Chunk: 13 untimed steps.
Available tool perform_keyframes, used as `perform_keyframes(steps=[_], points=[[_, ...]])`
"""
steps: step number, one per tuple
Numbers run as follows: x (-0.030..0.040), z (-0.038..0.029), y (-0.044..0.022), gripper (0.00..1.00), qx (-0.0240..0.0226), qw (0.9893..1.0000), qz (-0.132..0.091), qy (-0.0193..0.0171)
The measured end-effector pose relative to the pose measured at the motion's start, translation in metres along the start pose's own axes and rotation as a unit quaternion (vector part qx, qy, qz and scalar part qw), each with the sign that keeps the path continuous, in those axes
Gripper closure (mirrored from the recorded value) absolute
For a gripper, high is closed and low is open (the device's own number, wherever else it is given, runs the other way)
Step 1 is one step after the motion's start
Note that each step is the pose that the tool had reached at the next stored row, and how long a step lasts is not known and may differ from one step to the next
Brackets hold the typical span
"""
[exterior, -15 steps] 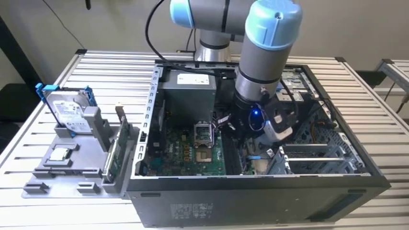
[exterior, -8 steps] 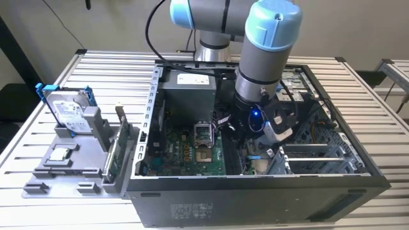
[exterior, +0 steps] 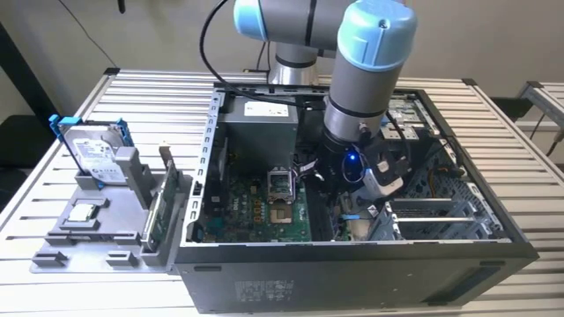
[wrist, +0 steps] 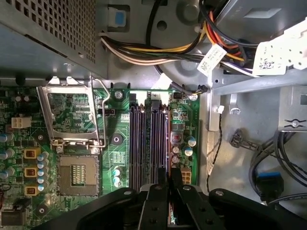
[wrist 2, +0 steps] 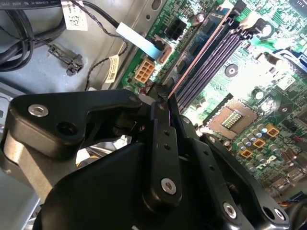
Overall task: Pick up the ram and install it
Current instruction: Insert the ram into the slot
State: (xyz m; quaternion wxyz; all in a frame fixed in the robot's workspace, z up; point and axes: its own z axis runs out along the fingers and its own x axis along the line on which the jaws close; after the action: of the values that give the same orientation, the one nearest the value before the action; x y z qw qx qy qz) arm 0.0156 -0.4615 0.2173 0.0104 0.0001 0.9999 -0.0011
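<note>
My gripper (exterior: 351,198) is down inside the open computer case (exterior: 352,271), over the green motherboard (exterior: 255,218). In both wrist views its black fingers (wrist 2: 160,110) stand close together on the ram (wrist 2: 199,55), a thin dark stick seen edge-on. The ram (wrist: 166,143) stands on edge along the outermost of the long dark memory slots (wrist: 144,143), on the side away from the processor socket (wrist: 76,175). Whether it is pressed fully into the slot I cannot tell. The gripper (wrist: 169,175) holds the stick at one end, and the gripper (wrist 2: 163,96) hides that end.
Bundled cables (wrist: 158,48) and a metal drive cage (wrist: 53,28) crowd the case around the slots. On the exterior view's left, a grey holder (exterior: 97,244) on the slatted table carries a silver hard drive (exterior: 92,155), a green circuit card (exterior: 163,198) and a small chip (exterior: 84,212).
</note>
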Motion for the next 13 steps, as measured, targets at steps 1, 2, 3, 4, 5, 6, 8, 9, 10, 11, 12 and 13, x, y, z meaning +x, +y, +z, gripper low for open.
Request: perform_keyframes(steps=[1,2,3,4,5,6,8,9,10,11,12,13], points=[[0.0002,0.0000,-0.0001,0.85,0.0000,1.0000,0.000,0.0000],[0.0003,0.0000,-0.0001,0.85,0.0000,1.0000,0.000,0.0000],[0.0005,0.0000,-0.0001,0.85,0.0000,1.0000,0.000,0.0000],[0.0008,0.0000,-0.0002,0.85,0.0000,1.0000,0.000,0.0000],[0.0012,0.0000,-0.0002,0.85,0.0000,1.0000,0.000,0.0000],[0.0014,0.0000,-0.0002,0.85,0.0000,1.0000,0.000,0.0000],[0.0017,0.0003,-0.0002,0.85,0.0000,1.0000,0.000,0.0000],[0.0017,0.0008,-0.0002,0.85,-0.0001,1.0000,0.000,0.0000],[0.0017,0.0012,-0.0001,0.85,-0.0001,1.0000,0.000,0.0000],[0.0017,0.0018,-0.0001,0.85,0.0000,1.0000,0.000,0.0000],[0.0018,0.0026,0.0000,0.85,0.0000,1.0000,0.000,0.0000],[0.0018,0.0031,0.0003,0.85,0.0001,1.0000,0.000,0.0000]])
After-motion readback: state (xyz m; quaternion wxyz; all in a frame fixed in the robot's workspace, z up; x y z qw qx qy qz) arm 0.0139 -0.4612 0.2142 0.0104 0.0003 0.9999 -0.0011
